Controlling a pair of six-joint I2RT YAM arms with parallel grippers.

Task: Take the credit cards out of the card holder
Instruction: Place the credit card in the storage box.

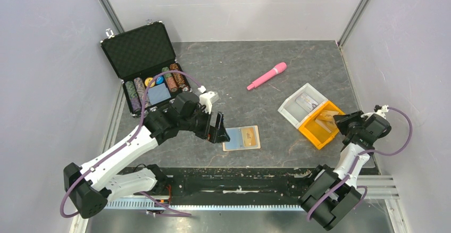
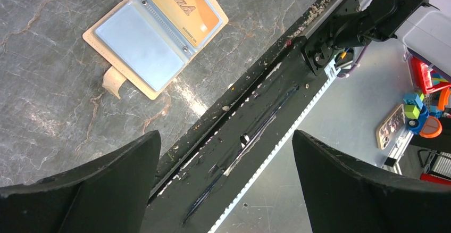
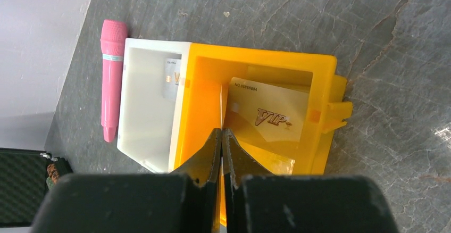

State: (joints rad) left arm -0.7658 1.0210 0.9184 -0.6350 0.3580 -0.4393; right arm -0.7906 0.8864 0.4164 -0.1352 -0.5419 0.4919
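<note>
The tan card holder [image 1: 242, 138] lies open on the table near the front edge. In the left wrist view the card holder [image 2: 154, 31] shows a pale blue empty pocket and an orange credit card [image 2: 183, 9] in the other pocket. My left gripper [image 1: 219, 129] hovers just left of it, open and empty [image 2: 226, 190]. My right gripper [image 1: 339, 120] is over the orange tray [image 3: 319, 68], shut [image 3: 222, 132] on a thin credit card [image 3: 221, 105] seen edge-on. A gold credit card [image 3: 271, 116] marked VIP leans inside that tray.
A white tray [image 1: 298, 104] holding a pale card touches the orange tray [image 1: 314, 133]. A pink microphone lies at the back. An open black poker-chip case [image 1: 146, 65] stands at the back left. The black base rail [image 1: 239, 182] runs along the front edge.
</note>
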